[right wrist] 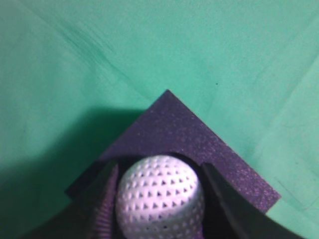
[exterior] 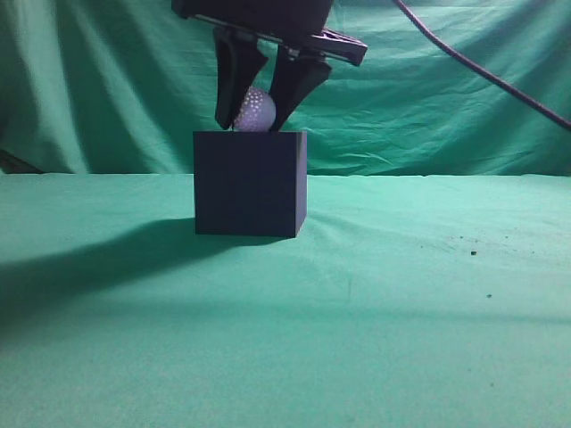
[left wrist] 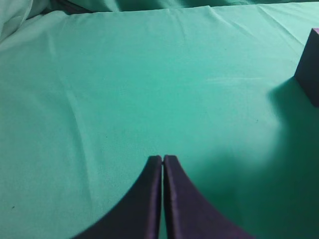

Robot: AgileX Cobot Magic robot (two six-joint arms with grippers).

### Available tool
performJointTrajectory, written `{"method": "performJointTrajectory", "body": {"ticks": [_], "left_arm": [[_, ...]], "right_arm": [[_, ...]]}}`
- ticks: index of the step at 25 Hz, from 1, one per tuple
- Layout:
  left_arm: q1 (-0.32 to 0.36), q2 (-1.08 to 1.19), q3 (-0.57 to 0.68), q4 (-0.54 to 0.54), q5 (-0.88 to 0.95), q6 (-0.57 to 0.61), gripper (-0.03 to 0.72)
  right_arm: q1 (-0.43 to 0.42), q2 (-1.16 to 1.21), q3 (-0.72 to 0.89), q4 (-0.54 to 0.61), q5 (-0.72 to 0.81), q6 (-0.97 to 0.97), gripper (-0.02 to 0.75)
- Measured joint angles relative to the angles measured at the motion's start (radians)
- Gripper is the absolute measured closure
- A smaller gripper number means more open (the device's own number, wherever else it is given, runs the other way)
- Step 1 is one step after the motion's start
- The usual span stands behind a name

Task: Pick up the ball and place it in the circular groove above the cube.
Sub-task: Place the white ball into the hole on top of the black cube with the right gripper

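Observation:
The white dimpled ball (exterior: 256, 109) is between the fingers of my right gripper (exterior: 255, 120), which comes down from above and is shut on it. The ball's underside is level with the top of the dark cube (exterior: 251, 183), over the middle. In the right wrist view the ball (right wrist: 159, 196) sits over a dark round recess in the cube's top (right wrist: 174, 129), with a gripper (right wrist: 158, 199) finger on each side. My left gripper (left wrist: 163, 158) is shut and empty over bare cloth. The cube's corner (left wrist: 309, 67) shows at that view's right edge.
Green cloth (exterior: 401, 294) covers the table and hangs as a backdrop behind. A black cable (exterior: 482, 71) crosses the upper right. A few dark specks (exterior: 473, 253) lie on the cloth right of the cube.

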Motion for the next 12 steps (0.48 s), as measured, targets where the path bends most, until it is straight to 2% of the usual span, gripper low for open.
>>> {"method": "performJointTrajectory", "body": {"ticks": [1, 3, 7, 8, 12], "left_arm": [[0.000, 0.000, 0.000, 0.000, 0.000, 0.000, 0.688], [0.000, 0.000, 0.000, 0.000, 0.000, 0.000, 0.688], [0.000, 0.000, 0.000, 0.000, 0.000, 0.000, 0.688], [0.000, 0.000, 0.000, 0.000, 0.000, 0.000, 0.688], [0.000, 0.000, 0.000, 0.000, 0.000, 0.000, 0.688]], "right_arm": [[0.000, 0.003, 0.000, 0.000, 0.000, 0.000, 0.440], [0.000, 0.003, -0.002, 0.002, 0.000, -0.013, 0.360], [0.000, 0.004, -0.032, 0.006, 0.013, -0.032, 0.162], [0.000, 0.004, -0.045, 0.003, 0.025, -0.036, 0.143], [0.000, -0.006, -0.129, -0.006, 0.082, -0.038, 0.157]]}}
